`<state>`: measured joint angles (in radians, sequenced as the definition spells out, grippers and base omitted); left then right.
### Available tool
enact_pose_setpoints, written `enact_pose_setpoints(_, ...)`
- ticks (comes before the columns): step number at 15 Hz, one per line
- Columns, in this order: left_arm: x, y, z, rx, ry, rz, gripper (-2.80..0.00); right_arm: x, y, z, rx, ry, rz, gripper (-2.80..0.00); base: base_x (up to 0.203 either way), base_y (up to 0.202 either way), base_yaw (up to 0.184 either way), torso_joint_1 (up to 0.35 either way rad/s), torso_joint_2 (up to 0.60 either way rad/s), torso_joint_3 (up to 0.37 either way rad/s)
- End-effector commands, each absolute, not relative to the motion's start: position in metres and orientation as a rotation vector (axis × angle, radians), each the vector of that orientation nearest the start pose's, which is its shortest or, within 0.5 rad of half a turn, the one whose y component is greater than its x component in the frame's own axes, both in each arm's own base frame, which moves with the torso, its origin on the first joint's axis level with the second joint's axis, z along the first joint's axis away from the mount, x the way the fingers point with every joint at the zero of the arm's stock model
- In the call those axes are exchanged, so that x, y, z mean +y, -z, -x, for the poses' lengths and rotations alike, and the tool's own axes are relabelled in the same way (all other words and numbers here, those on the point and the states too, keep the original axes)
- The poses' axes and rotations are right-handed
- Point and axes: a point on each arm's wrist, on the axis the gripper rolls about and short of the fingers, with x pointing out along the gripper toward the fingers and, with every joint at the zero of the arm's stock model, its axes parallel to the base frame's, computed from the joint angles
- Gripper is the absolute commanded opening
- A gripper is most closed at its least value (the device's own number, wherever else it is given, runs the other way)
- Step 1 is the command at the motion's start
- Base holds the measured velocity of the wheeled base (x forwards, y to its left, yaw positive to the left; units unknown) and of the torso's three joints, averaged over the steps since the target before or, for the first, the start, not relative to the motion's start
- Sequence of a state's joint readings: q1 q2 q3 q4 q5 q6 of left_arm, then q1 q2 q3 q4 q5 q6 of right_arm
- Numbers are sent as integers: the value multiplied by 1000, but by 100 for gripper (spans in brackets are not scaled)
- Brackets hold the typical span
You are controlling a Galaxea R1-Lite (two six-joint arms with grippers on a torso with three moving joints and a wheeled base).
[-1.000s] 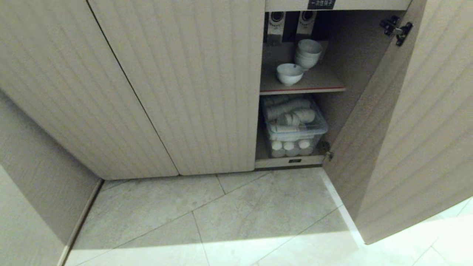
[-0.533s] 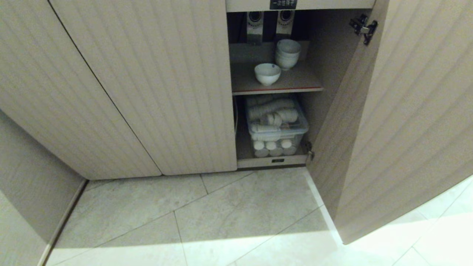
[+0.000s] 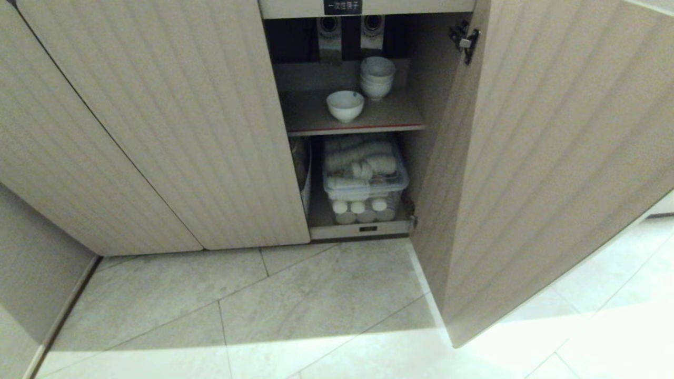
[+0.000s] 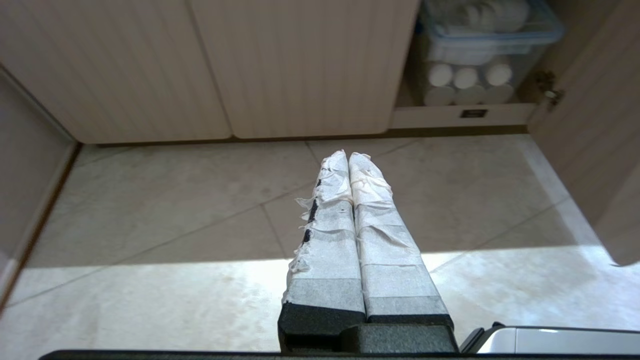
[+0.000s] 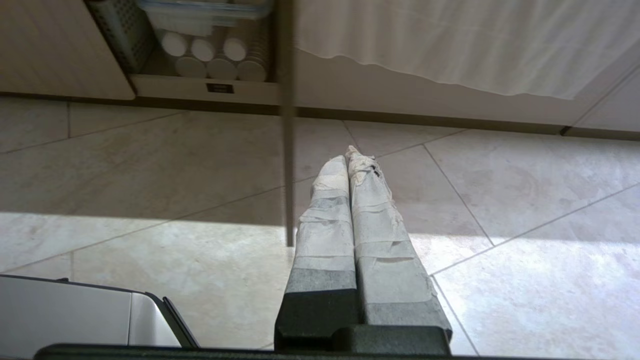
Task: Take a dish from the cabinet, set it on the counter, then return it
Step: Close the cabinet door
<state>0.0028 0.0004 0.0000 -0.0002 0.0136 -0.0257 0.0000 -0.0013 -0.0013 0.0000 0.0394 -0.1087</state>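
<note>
Here the cabinet [image 3: 158,121] fills the far side of the head view, w/ its right door [image 3: 553,158] swung wide open toward the near right and the other ribbed doors shut on the left. Inside the open bay, a brown shelf [image 3: 316,118] w/ a red front edge carries a single white bowl [image 3: 345,105] near the front, upright, and a stack of white bowls [image 3: 377,76] just behind it to the right; bowl and stack sit close but apart. Below the shelf, a clear plastic bin [image 3: 365,181] holds rolls of white cups or similar; can't tell exactly what they are. A small dark label [image 3: 343,6] sits on the strip above the bay. Floor [image 3: 295,310] is pale grey tile, w/ a bright sunlit band along the near edge. Neither arm shows in the head view. Left gripper [image 4: 348,155] hangs low over the tiles, in front of the closed doors, taped fingers [image 4: 330,220] pressed together, holding nothing. Right gripper [image 5: 346,156] likewise sits over the floor, near the open door's lower edge, fingers closed flat against each other and empty. The counter isn't in any view.
</note>
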Motion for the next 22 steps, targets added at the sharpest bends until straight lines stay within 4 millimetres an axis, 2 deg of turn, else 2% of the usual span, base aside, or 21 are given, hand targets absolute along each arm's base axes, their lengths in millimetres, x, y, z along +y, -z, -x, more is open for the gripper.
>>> enact_pose_setpoints(1,0,-75,23,0,-18,26,-280,1,-76,23,-3,-39,109,-280,0,-185,-4,1,1,4)
enact_pose_setpoints(3,0,-75,23,0,-18,26,-280,1,-76,23,-4,-40,107,-280,0,-123,0,2,-2,4)
enact_pose_setpoints(22,0,-75,23,0,-18,26,-280,1,-76,23,-5,-34,95,-280,0,0,0,0,0,0)
